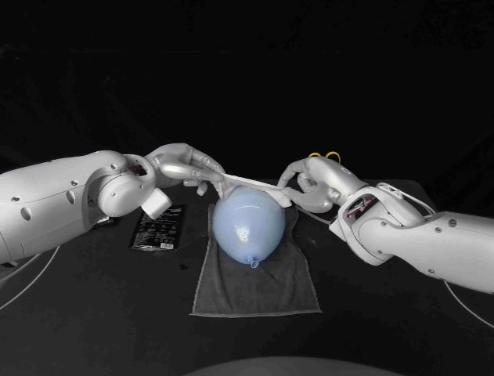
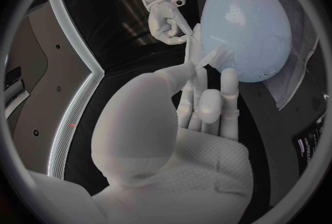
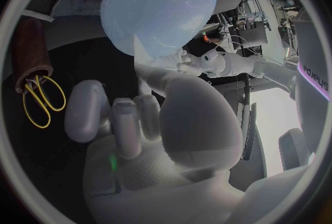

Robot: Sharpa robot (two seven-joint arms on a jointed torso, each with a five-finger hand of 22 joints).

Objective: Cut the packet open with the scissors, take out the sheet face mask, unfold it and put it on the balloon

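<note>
At the middle of the black table [image 1: 100,317] the pale blue balloon [image 1: 247,223] lies on a grey towel [image 1: 258,286], its knot pointing to 6 o'clock. The white sheet mask [image 1: 247,181] is drawn out into a narrow band just over the balloon's 12 o'clock end, strung between the two hands. The left hand [image 1: 185,168], at about 11 o'clock from the balloon, pinches one end between thumb and fingertips [image 2: 188,72] with the other fingers loosely spread. The right hand [image 1: 309,184], at about 1 o'clock, has its fingers curled in on the other end (whether the band touches the balloon's skin I cannot tell). The black packet [image 1: 159,227] lies flat on the table at 9 o'clock, just beside the towel. The yellow-handled scissors [image 3: 40,98] stand in a brown holder [image 3: 31,50] beyond the right hand, toward 1 o'clock.
</note>
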